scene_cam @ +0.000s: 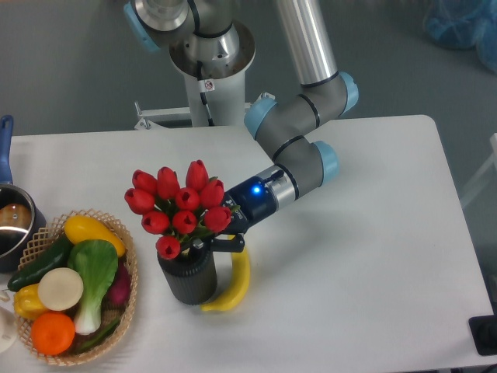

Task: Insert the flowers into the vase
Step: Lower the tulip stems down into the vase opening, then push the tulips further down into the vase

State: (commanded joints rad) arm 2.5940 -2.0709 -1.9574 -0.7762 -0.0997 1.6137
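The flowers (180, 206), a bunch of red tulip buds with green stems, stand tilted over the vase (189, 277) with their stems down in its mouth. The vase is a short dark ribbed cylinder on the white table. My gripper (208, 239) comes in from the right and is shut on the stems just above the vase's rim. The buds hide most of the vase's mouth.
A yellow banana (235, 281) lies against the vase's right side. A wicker basket (128, 303) of vegetables and fruit sits at the left. A pot (11, 225) with a blue handle is at the far left edge. The robot's base (208, 70) stands behind.
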